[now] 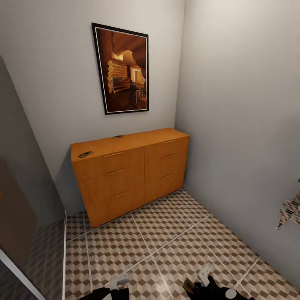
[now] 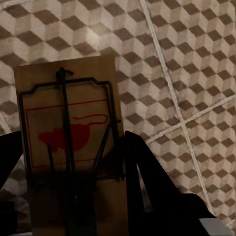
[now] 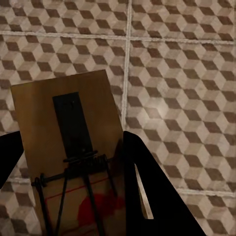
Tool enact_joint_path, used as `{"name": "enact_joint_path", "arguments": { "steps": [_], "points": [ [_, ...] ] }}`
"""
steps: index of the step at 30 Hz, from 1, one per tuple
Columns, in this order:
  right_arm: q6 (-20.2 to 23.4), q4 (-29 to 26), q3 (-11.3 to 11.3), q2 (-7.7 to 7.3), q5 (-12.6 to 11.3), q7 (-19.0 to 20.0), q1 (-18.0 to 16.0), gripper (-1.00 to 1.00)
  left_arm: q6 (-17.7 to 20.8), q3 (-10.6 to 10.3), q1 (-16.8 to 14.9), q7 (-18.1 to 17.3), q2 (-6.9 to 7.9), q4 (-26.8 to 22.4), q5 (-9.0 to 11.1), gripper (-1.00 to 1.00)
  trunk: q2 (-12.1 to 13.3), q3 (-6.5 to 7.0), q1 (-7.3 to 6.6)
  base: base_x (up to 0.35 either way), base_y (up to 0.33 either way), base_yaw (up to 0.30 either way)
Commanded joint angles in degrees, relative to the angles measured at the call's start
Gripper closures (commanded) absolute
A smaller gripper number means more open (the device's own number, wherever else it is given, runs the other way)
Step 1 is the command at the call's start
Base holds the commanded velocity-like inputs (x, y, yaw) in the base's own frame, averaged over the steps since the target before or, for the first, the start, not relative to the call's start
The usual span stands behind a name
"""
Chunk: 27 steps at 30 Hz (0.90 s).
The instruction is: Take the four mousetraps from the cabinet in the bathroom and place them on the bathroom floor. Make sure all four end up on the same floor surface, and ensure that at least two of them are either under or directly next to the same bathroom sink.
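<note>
The orange-brown cabinet [image 1: 129,175] stands against the far wall in the corner. Two mousetraps lie on its top, one near the left end [image 1: 85,154] and one by the wall [image 1: 118,136]. My left gripper [image 2: 71,147] is shut on a third mousetrap [image 2: 69,113], a tan board with dark wire and a red mark, held above the cube-patterned bathroom floor [image 2: 187,64]. My right gripper [image 3: 71,147] is shut on another mousetrap [image 3: 64,128] over the same tiles [image 3: 182,98]. Both grippers [image 1: 118,281] [image 1: 204,275] sit low at the head view's bottom edge. The sink is out of view.
A framed picture [image 1: 123,68] hangs above the cabinet. Grey walls close in the far side and the right. A brown door panel [image 1: 14,216] stands at the left, and a patterned object [image 1: 291,212] juts in at the right edge. Open tiled floor [image 1: 166,237] lies between me and the cabinet.
</note>
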Motion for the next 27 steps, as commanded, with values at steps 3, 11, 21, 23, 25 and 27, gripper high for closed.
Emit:
{"name": "enact_joint_path", "arguments": {
  "steps": [3,11,21,23,25,27],
  "points": [
    [-0.8,0.4,0.4,0.03,-0.6,0.2,1.1,1.0,0.1,-0.1,0.0,-0.1,0.02,1.1,0.3,1.0,0.0,-0.05,0.0,0.0,0.0,0.0],
    [-0.8,0.5,0.4,-0.03,-0.7,0.3,1.8,1.0,0.2,-0.1,0.3,-0.1,0.12,1.8,0.2,1.0,0.0,-0.05,0.0,0.0,0.0,0.0],
    [-0.8,0.5,0.4,-0.05,-0.8,0.3,1.8,1.0,0.2,-0.1,1.2,0.1,0.22,2.2,0.4,1.0,0.0,-0.05,0.0,0.0,0.0,0.0],
    [-0.7,0.5,0.4,-0.05,-0.8,0.3,1.8,1.0,0.1,-0.1,1.3,0.1,0.24,2.2,0.4,1.0,0.0,-0.05,0.0,0.0,0.0,0.0],
    [-0.7,0.5,0.4,-0.05,-0.8,0.3,1.8,1.0,0.1,-0.1,1.3,0.1,0.2,2.2,0.5,1.0,0.0,-0.05,0.0,0.0,0.0,0.0],
    [-0.7,0.5,0.4,-0.05,-0.8,0.3,1.8,1.0,0.1,-0.1,1.4,0.1,0.23,2.2,0.5,1.0,0.0,-0.05,0.0,0.0,0.0,0.0]
  ]
}}
